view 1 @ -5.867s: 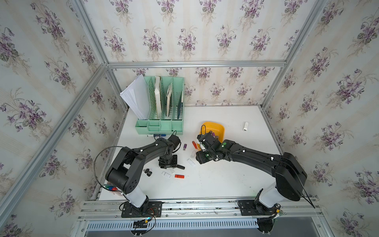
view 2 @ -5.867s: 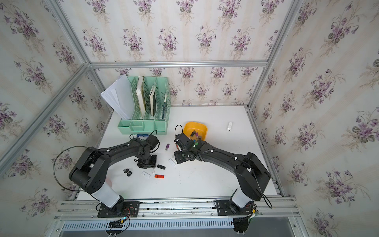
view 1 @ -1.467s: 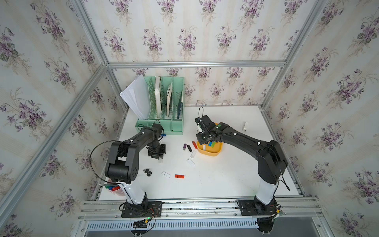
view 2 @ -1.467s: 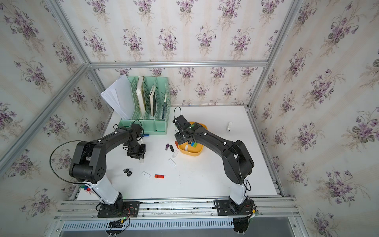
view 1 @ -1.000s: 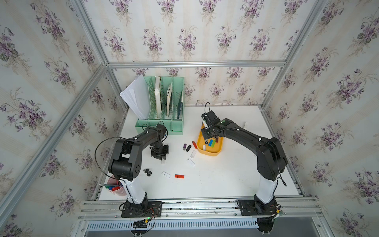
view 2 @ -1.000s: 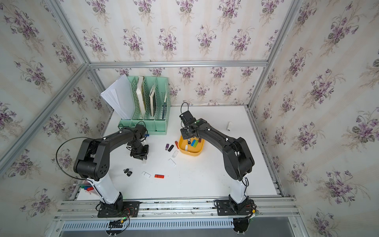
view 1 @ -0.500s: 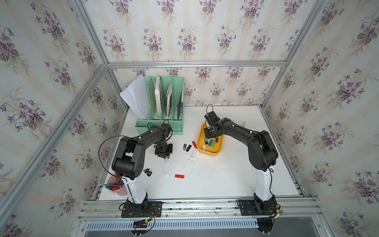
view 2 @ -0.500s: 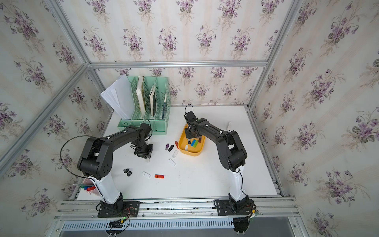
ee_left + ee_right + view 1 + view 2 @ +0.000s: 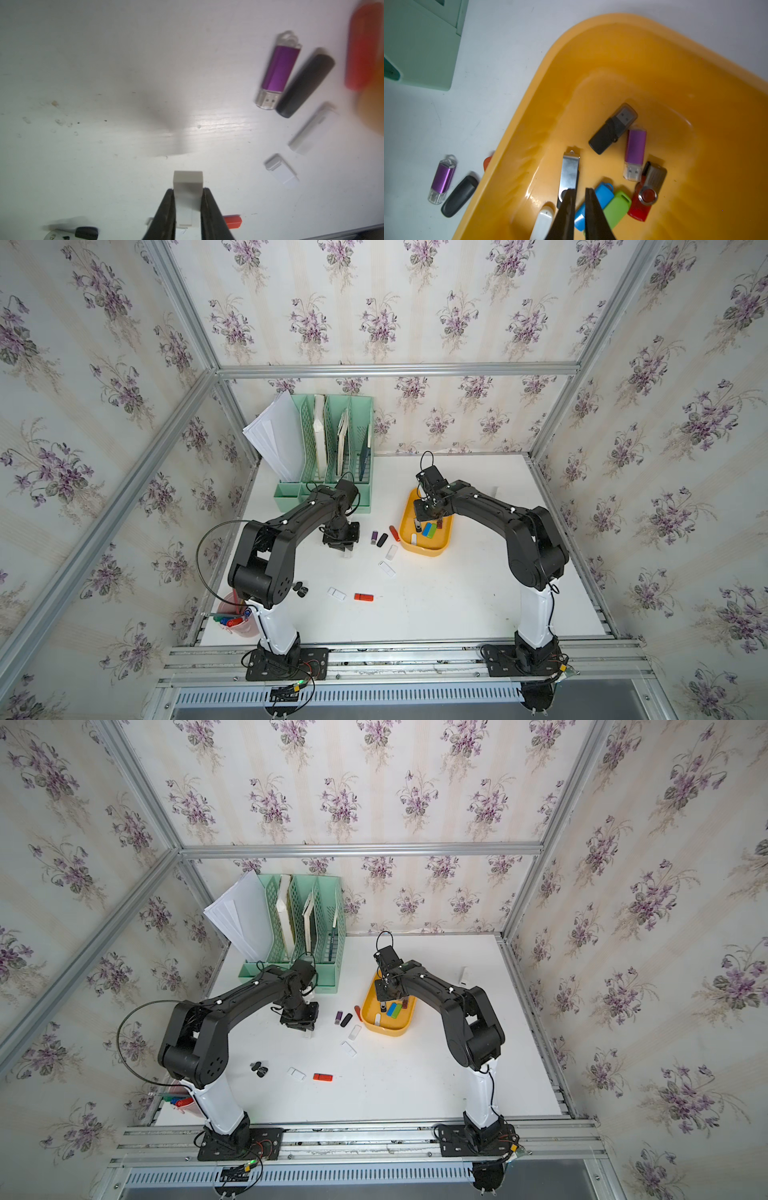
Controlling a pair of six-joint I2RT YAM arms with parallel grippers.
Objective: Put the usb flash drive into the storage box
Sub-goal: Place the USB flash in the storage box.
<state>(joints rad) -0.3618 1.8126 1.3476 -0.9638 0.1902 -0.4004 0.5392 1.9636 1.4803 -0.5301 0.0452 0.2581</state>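
Clamped the white usb flash drive (image 9: 187, 182) in the left gripper (image 9: 187, 190), jaws tight on both flanks, blunt end poking past the tips. Pointed that gripper straight down off a bent left arm, apparently just clear of the table (image 9: 104, 62). Had the storage box (image 9: 432, 549) well apart, beyond a purple drive (image 9: 278, 70) and a black drive (image 9: 305, 83). Hung the right gripper (image 9: 580, 190) wrist-down over the box, jaws a thin gap apart on nothing, tips just above a silver swivel drive (image 9: 570, 172) and a blue drive (image 9: 600, 197). Could not read any lettering on the drives.
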